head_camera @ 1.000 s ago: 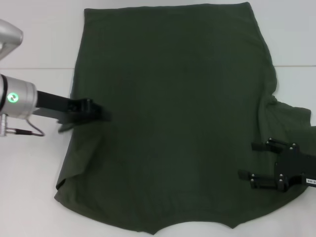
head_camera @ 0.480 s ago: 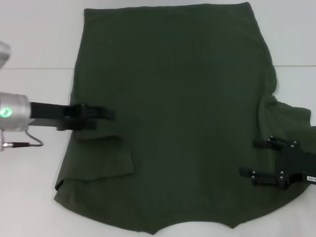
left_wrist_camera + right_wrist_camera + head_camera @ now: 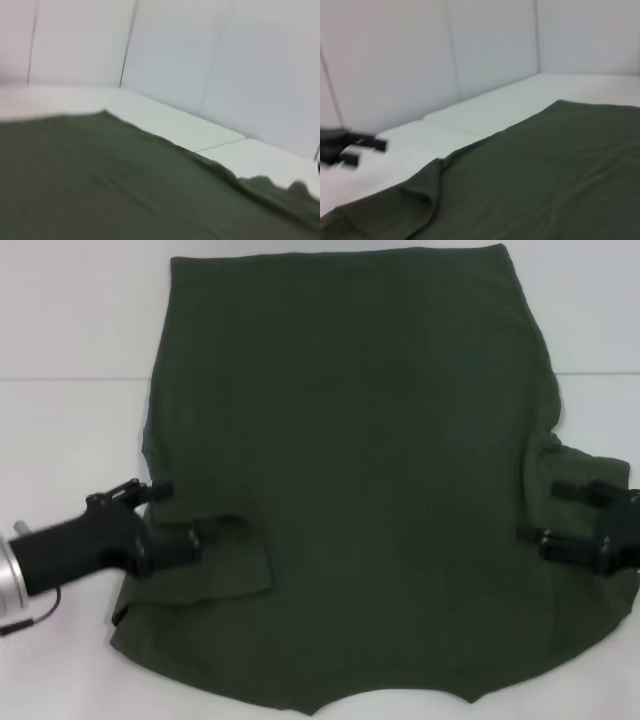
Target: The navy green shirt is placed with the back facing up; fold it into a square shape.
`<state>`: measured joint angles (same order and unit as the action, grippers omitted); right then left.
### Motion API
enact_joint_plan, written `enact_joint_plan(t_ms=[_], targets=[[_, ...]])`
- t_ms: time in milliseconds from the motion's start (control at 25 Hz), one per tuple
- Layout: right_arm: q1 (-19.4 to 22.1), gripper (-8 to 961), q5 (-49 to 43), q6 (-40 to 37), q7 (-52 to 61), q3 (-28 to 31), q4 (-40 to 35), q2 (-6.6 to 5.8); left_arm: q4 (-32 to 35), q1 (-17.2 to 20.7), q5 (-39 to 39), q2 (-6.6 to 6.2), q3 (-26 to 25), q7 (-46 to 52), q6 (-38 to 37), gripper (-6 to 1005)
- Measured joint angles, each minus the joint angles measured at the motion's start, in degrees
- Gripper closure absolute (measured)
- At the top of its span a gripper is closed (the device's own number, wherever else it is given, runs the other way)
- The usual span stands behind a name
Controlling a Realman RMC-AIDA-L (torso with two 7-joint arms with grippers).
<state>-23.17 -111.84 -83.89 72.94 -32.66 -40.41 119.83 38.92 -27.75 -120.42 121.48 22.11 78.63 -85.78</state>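
Item 1. White tabletop (image 3: pixel 60 330): flat, pale, with a thin seam running left to right; it carries everything below.

Item 2. Navy green shirt (image 3: pixel 370 460), a large dark olive short-sleeved cloth T-shirt: spread flat, plain side up, over most of the table. Hem at the far edge, neckline notch at the near edge, so the long axis runs far to near. The left sleeve (image 3: pixel 215 565) lies folded inward onto the body as a small flap. The right sleeve (image 3: pixel 590 475) lies spread outward, unfolded.

Item 3. Left gripper (image 3: pixel 172 516), black, on a black-and-silver arm: at the shirt's left near edge, fingers apart, one at the cloth's edge and one on the folded flap. Nothing appears clamped.

Item 4. Right gripper (image 3: pixel 558 510), black: over the right sleeve, fingers spread and pointing left toward the body of the shirt, holding nothing visible.

Judgement: the unfolded sleeve lies directly beneath and to the right of the right gripper's fingers, so the right arm is the nearer one. The matching inward fold would run leftward, across the shirt's long axis.
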Motion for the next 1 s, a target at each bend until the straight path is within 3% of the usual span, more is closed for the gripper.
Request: enact_joint_plan(t_ms=[40,200,320,400,480,520,720,840,1000], targets=[[0.19,38,0.19,-0.01,1.17,0.12,-0.62,-0.03,-0.03,3.60,2.85,2.27,0.46,-16.58,-0.05,63],[1.66,38,-0.13,0.36,10.98,0.64,-6.54,-0.27,-0.56,4.41,1.73,2.32,2.68,-22.48,0.57,62],[2.35,38,-0.40,0.41,15.73,0.80,-9.64,-0.32,-0.51,4.27,1.09,2.27,3.00,-18.61,1.46,62],[2.68,38,-0.91,0.43,19.80,0.82,-11.77,-0.43,-0.39,3.45,1.45,2.02,2.87,-11.37,2.30,62],[2.46,38,-2.38,0.61,23.01,0.84,-13.03,-0.55,-0.89,1.80,1.58,1.00,2.75,-0.70,3.32,62],[2.24,38,-3.33,0.73,24.28,0.83,-13.43,-0.58,-2.14,-0.05,0.71,-0.27,2.74,11.09,4.55,62],[1.31,37,-6.08,1.41,25.79,0.31,-13.79,-0.24,-6.21,-4.98,-5.61,-3.82,2.58,45.84,4.89,63],[1.19,37,-6.32,1.57,24.99,-0.33,-13.53,-0.08,-7.28,-5.86,-6.08,-4.31,2.29,55.22,3.68,63],[1.47,37,-6.32,0.92,19.09,-1.87,-12.11,-0.02,-8.36,-5.97,-5.47,-4.29,2.20,60.56,5.45,63]])
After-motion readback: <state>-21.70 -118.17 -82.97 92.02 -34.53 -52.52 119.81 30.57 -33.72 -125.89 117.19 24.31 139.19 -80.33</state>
